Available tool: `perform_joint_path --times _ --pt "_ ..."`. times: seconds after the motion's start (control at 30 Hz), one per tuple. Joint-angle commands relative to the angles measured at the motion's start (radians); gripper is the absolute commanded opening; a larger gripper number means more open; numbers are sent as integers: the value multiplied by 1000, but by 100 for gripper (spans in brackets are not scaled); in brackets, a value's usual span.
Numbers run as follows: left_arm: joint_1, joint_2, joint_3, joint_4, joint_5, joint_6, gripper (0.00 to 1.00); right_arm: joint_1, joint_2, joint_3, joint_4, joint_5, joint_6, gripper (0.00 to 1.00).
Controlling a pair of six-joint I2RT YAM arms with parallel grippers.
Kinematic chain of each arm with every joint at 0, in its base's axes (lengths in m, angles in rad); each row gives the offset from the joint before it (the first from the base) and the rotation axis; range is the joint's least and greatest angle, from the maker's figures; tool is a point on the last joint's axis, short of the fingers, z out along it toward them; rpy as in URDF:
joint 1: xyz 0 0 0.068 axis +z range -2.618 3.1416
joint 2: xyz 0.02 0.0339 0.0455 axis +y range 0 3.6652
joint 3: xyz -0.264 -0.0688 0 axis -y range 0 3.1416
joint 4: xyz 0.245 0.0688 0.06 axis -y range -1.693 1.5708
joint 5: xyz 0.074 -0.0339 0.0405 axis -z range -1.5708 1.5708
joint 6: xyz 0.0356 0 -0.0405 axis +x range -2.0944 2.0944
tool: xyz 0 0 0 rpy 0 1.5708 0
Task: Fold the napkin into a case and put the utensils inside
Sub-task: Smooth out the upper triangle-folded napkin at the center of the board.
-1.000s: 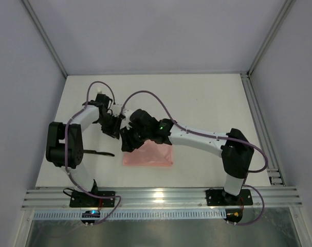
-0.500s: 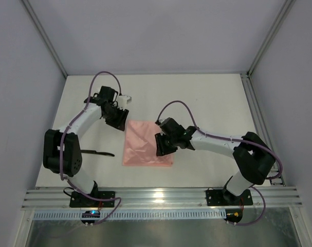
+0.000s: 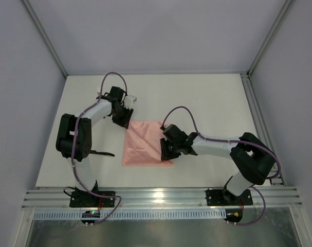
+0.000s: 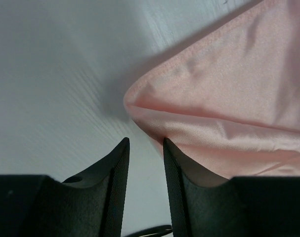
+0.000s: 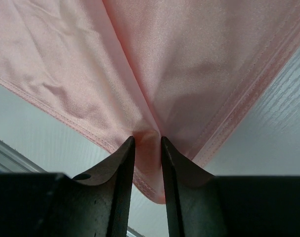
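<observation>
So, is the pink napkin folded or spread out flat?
Spread: the napkin lies as one open square, not a narrow wedge; the right claw stands part open around a small ridge at one corner.

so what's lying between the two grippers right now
Only the napkin. In the top view it spans from the left gripper at its far left corner to the right gripper near its near right corner.

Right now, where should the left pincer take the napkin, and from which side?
Its far-left corner, approached from the bare table outside that corner. The napkin lies flat, but this corner puckers up with shadow beneath it, so the left pincer, with nothing between its fingers yet, can likely close on the hem. The right pincer is part open over a ridge near the opposite corner.
</observation>
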Motion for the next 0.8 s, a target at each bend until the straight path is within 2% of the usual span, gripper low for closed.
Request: perform_joint_path --times 0.0,0.17,0.37,0.57,0.67,0.77 --pt "-2 41 54 51 -81 -27 35 24 -4 -4 63 61 21 31" --pt "-2 90 62 57 -119 -31 34 55 11 13 39 113 1 31" --pt "-2 44 49 49 -35 -26 34 70 -24 53 5 113 -31 35" --pt "0 -96 62 -21 9 5 36 33 -64 127 -27 80 -70 37" --pt "0 -200 22 -56 52 58 37 -13 -78 142 -17 40 -67 37" --pt "-3 -330 -55 -114 155 179 38 -76 -51 192 -32 -18 -82 37"
